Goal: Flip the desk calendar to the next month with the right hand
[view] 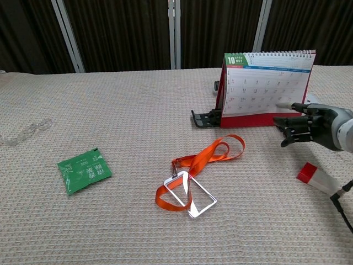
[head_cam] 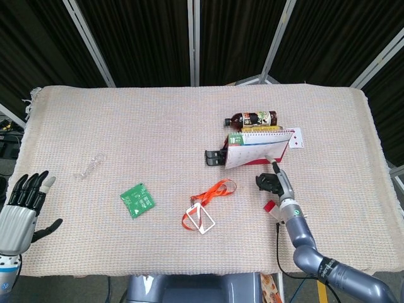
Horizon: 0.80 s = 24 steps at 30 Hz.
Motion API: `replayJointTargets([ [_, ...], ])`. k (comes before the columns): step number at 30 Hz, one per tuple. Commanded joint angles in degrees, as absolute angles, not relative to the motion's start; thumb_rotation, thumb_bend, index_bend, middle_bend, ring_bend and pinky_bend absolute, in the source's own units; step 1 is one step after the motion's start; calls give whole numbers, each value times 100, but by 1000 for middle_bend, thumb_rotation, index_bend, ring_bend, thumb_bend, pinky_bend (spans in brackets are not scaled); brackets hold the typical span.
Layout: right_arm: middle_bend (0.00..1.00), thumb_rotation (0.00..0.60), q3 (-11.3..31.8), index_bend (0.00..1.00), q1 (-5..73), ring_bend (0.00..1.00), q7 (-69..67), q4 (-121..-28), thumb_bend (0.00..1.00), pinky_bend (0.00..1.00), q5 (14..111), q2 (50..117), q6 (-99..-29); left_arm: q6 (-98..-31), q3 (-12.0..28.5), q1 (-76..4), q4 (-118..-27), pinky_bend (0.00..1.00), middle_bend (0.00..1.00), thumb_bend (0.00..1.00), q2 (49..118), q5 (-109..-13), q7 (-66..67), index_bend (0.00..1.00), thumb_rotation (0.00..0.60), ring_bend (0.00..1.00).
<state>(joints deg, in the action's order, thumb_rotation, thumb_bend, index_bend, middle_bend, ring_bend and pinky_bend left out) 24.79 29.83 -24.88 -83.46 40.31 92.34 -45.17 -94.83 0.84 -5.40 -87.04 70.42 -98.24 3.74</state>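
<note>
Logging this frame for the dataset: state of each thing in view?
desk calendar: upright, slewed, October page showing, not flipped
right hand: fingertip at the calendar's front page, holding nothing
left hand: open, above the table's left side
bottle: lying on its side
badge holder: flat, orange lanyard attached
green packet: flat

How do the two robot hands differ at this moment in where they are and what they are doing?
The right robot hand is over the table, reaching toward the front page of the desk calendar, one fingertip at or very near it; the left robot hand hovers above the table's left side, near nothing. The right robot hand's other fingers curl inward; the left robot hand's fingers are spread upward. Both hold nothing.
</note>
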Motion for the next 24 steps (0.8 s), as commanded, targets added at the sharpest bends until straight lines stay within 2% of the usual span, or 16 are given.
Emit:
replayJointTargets([
  [1,704,600,2507,122,3064,720,-2324,-8528,411,565,4021,9285,-4675,-9496,93,-543,-8717,0,0,67,7012,-9820,312,0,600,0],
  [8,683,600,2594,230,2996,706,-2083,-9230,413,548,4337,9206,-5323,-9533,88,-532,-8722,0,0,67,6974,-9834,229,0,600,0],
  [13,614,600,2701,315,2804,659,-1973,-9780,420,481,4852,8981,-5967,-9550,86,-527,-8727,0,0,66,6968,-9846,214,0,600,0],
  [16,539,600,2836,340,2606,596,-1986,-10205,422,398,5293,8763,-6491,-9557,76,-526,-8737,0,0,67,6977,-9878,257,0,600,0],
  [20,404,600,3012,329,2449,419,-2012,-10511,406,229,5650,8437,-6815,-9567,78,-521,-8748,0,0,66,6988,-9886,296,0,600,0],
  [24,360,600,3157,289,2405,338,-1881,-10597,391,169,5844,8152,-6983,-9557,84,-524,-8749,0,0,66,7000,-9877,329,0,600,0],
])
